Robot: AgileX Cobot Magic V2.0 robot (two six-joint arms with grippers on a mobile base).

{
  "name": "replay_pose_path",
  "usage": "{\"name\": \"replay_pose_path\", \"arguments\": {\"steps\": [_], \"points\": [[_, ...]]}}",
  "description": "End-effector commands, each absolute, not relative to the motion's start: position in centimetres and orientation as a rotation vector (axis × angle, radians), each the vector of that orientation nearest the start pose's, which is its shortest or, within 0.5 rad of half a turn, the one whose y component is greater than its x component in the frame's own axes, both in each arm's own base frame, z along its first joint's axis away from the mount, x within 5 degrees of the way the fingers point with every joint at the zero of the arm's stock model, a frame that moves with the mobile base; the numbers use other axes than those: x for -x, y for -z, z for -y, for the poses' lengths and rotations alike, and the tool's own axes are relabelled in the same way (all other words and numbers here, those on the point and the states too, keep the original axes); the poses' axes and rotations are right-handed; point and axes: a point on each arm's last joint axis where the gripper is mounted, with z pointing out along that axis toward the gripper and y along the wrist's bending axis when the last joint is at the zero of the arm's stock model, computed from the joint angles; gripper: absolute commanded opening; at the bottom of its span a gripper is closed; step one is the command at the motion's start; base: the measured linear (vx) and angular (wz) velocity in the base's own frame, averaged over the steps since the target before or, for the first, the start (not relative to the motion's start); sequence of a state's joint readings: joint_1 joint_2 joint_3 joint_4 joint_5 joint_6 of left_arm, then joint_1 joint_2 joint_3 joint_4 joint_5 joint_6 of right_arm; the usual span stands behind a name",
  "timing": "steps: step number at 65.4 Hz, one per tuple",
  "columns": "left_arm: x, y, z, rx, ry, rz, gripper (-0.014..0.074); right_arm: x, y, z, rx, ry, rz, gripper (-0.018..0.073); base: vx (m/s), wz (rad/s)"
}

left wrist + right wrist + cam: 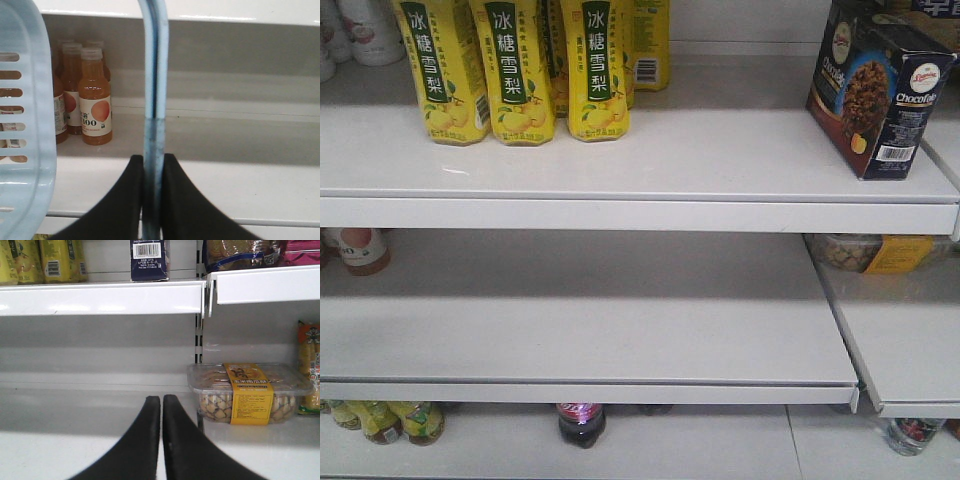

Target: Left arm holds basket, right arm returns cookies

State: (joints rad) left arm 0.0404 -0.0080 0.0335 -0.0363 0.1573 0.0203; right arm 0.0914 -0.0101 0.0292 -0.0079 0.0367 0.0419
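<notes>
Front-facing view: the cookies [878, 85] stand upright on the top shelf [650, 165], at its right end.

Well to their left on the same shelf stands a row of yellow drink cartons [515, 70]. From the left wrist view, the left gripper [153, 200] has its black jaws clamped on a thin handle [154, 65] of the light blue basket [25, 130], whose slotted side fills the left edge; orange juice bottles [94, 97] stand on a shelf behind it. From the right wrist view, the right gripper [161, 440] has its jaws pressed together with nothing between them, in front of the lower shelf, where a clear tub of biscuits [247, 392] with a yellow label sits just to the right. The barcoded box high up looks like the cookies, though only its bottom shows.
</notes>
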Motion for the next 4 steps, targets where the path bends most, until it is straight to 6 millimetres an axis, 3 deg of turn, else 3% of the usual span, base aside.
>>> {"name": "replay_pose_path", "arguments": {"steps": [1, 4], "points": [[-5.45, -20.77, -0.19, 0.017, -0.039, -1.519, -0.0006, -5.53, -20.68, -0.49, 0.042, -0.097, -1.460, -0.0008, 0.00, 0.00], [-5.45, -20.77, -0.19, 0.017, -0.039, -1.519, -0.0006, -5.53, -20.68, -0.49, 0.042, -0.097, -1.460, -0.0008, 0.00, 0.00]]}}
